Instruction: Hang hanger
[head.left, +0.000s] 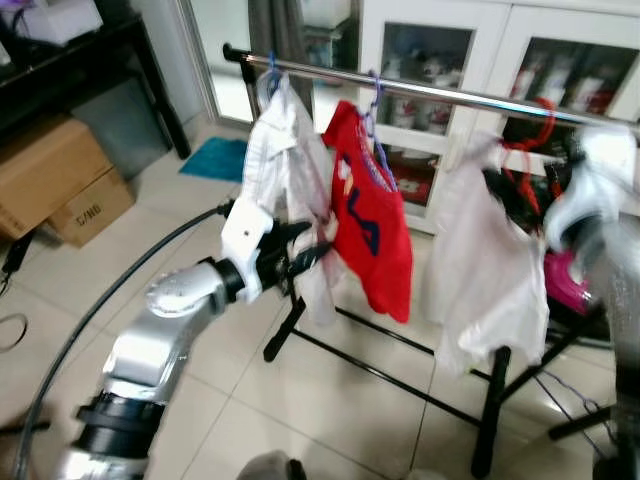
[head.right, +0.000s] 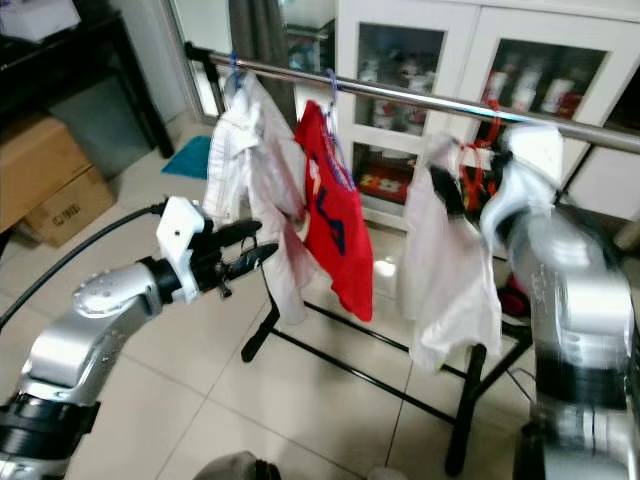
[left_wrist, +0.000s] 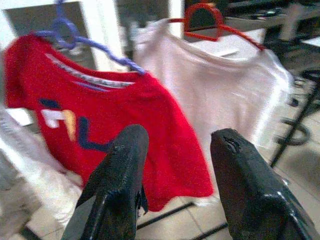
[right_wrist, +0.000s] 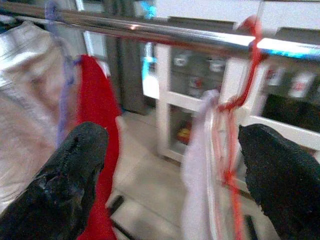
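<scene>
Arms reach toward rail (head.left: 450, 95); left pincer (head.right: 255, 252) and, seemingly, blurred right pincer (right_wrist: 170, 165) gape empty.

Red hanger (head.right: 487, 128) with white garment (head.right: 447, 270), hooked on chrome rail (head.right: 400, 92).

Your left arm (head.left: 150, 350) is a silver metal shell with rounded joints and a black ribbed collar near its base. A white block forms the wrist (head.left: 245, 235), and a black cable (head.left: 100, 310) arcs away from it. Your left gripper (head.left: 318, 248) carries two long black fingers (left_wrist: 117, 185), matte and slightly scuffed. Your right arm (head.right: 570, 290) shows the same silver casing, blurred, with a white wrist section.
</scene>
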